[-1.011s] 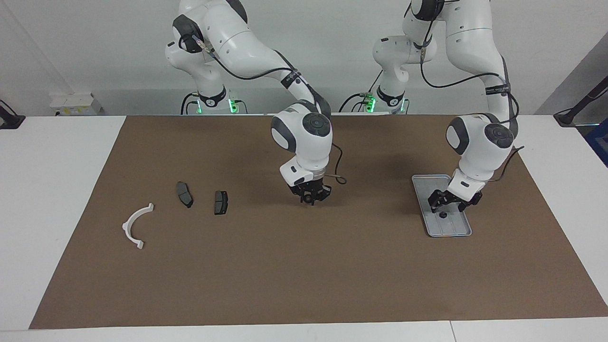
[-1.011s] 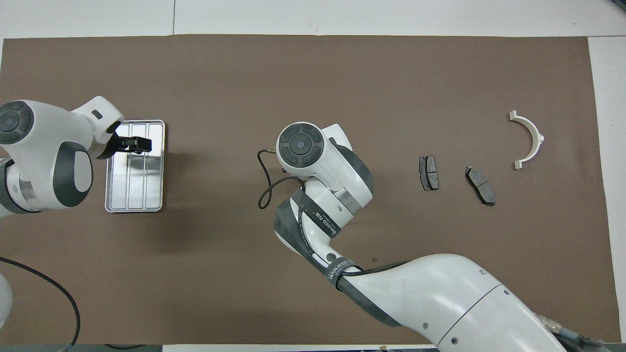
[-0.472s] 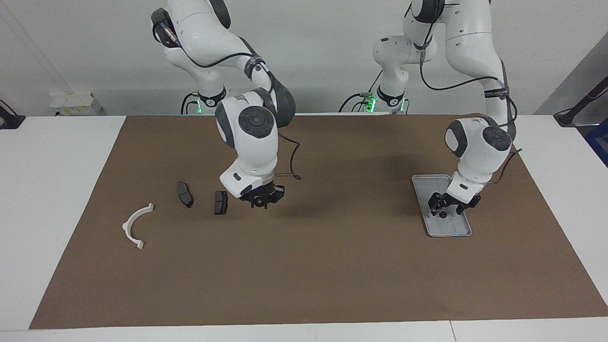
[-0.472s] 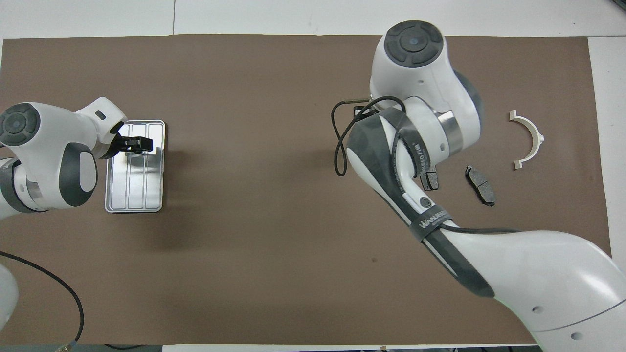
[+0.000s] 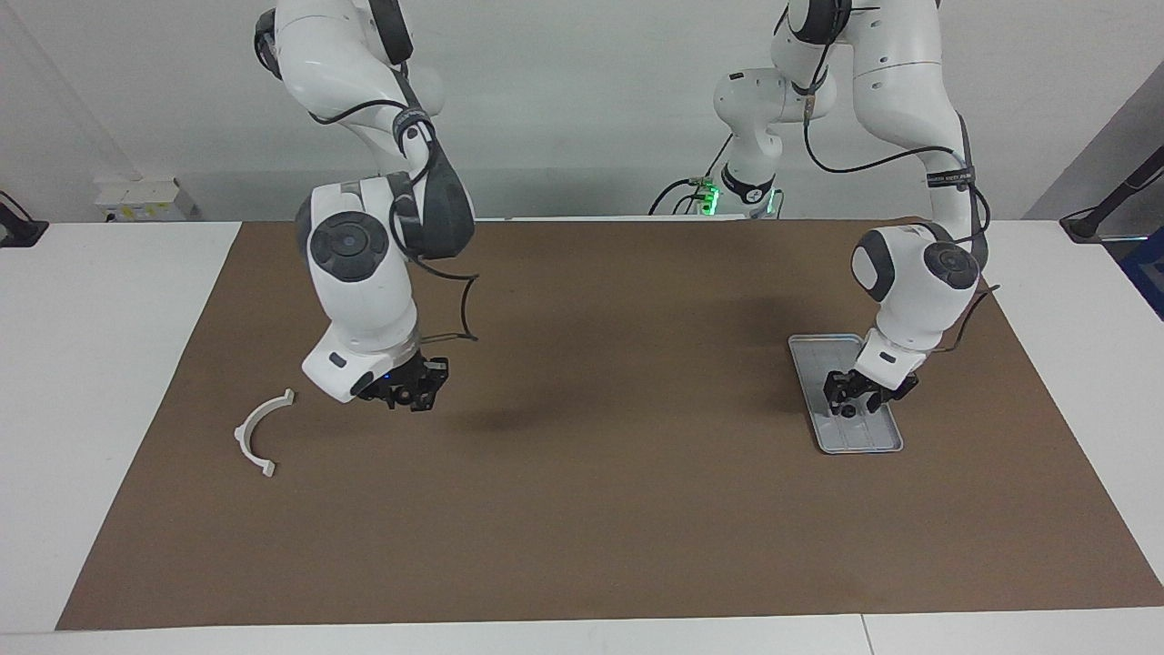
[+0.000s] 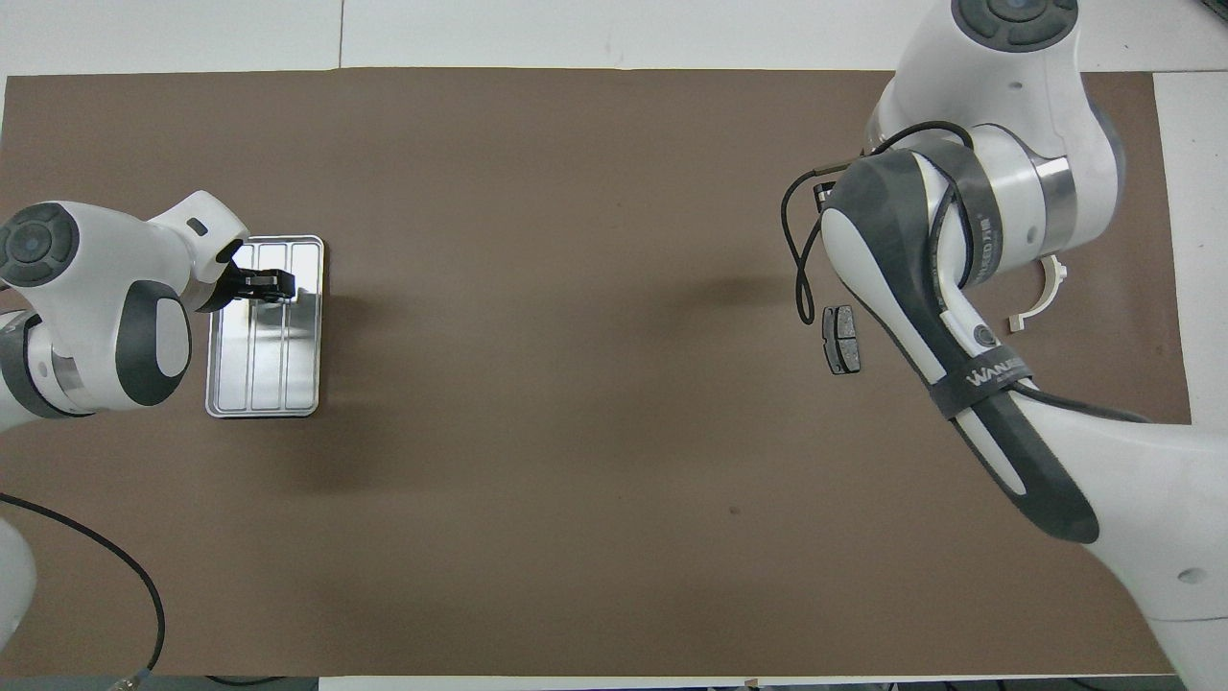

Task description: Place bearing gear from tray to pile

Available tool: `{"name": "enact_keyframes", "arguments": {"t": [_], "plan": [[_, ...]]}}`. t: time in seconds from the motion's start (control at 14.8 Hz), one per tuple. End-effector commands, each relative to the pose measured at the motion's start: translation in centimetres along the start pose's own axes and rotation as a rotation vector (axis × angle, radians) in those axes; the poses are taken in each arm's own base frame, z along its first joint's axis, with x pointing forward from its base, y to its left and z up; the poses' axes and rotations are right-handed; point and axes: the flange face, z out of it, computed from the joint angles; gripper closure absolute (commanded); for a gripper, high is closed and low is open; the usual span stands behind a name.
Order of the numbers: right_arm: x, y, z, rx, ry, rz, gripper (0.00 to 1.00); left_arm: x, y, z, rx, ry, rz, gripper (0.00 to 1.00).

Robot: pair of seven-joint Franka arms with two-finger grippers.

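The silver tray lies toward the left arm's end of the table and also shows in the overhead view. A small dark bearing gear sits on it. My left gripper is low over the tray, right at the gear; from above it covers the gear. My right gripper hangs high by the pile, just beyond the two dark brake pads. One pad shows from above; the other is hidden by the arm. The white bracket lies beside them, partly covered in the overhead view.
A brown mat covers most of the white table. The right arm's forearm stretches across the pile's end of the mat in the overhead view.
My right arm has swung from the middle of the mat to over the pile. My left gripper has stayed at the tray and sunk slightly toward the gear.
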Motion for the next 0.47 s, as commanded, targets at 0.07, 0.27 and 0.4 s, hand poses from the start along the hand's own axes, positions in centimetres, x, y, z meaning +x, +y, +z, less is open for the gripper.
{"name": "enact_keyframes", "arguments": {"t": [0.07,0.27,0.4], "plan": [[-0.3,7.2,2.9,0.036,0.015,-0.039,1.0,-0.7,-0.3,0.4,0.015,0.011,-0.004,0.34],[-0.8,10.8,6.4,0.04,0.043,-0.027,1.0,-0.7,-0.2,0.4,0.015,0.018,-0.006,0.42],[-1.1,12.0,8.3,0.043,0.054,-0.008,1.0,-0.7,-0.2,0.4,0.015,0.018,-0.006,0.47]]}}
